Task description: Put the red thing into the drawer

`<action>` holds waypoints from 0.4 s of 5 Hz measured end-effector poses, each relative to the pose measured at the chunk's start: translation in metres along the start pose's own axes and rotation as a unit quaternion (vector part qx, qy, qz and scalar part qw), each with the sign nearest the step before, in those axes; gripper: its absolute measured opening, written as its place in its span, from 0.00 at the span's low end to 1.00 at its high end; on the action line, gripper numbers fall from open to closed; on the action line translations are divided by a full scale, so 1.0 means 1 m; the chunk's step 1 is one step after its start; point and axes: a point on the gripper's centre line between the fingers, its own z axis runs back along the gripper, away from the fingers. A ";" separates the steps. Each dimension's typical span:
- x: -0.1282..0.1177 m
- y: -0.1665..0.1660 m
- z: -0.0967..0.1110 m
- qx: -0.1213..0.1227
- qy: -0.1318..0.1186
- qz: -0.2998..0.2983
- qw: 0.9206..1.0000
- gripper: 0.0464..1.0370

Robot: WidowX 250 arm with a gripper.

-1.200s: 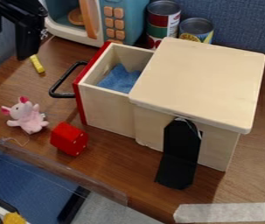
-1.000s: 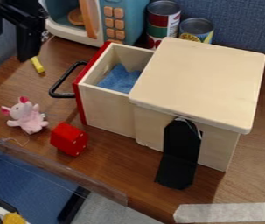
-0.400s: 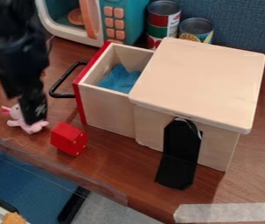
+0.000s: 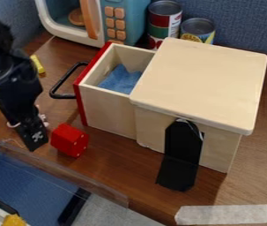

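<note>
One brown wooden table (image 4: 117, 159) runs beneath the gripper tip and well out past it on the right. The pale wooden box (image 4: 203, 81) stands well to the tip's right, its flat lid a bit higher in the view. Up beyond the tip is the teal and white toy microwave (image 4: 136, 22). The drawer (image 4: 106, 110) sits pulled out of the box, between it and the tip, with a red front, a black handle (image 4: 64, 78) and a crumpled blue cloth (image 4: 120, 78) inside.

The black gripper (image 4: 32, 145) hangs low at the left; whether it is open or closed, I cannot tell. Two cans (image 4: 165, 22) stand far up and right of its tip.

Just right of the tip, on the table, is the red thing (image 4: 69, 140): chunky, faceted, bright red all over, slightly shiny on its upper face, with small pale dots on the near side. The pink plush toy (image 4: 43, 118) is partly hidden behind the gripper, and a little yellow piece (image 4: 38, 65) lies above the tip.
</note>
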 end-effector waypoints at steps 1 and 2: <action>0.002 -0.002 -0.004 -0.029 -0.034 0.061 0.997 0.96; 0.009 -0.006 -0.009 -0.023 -0.044 0.118 0.992 0.96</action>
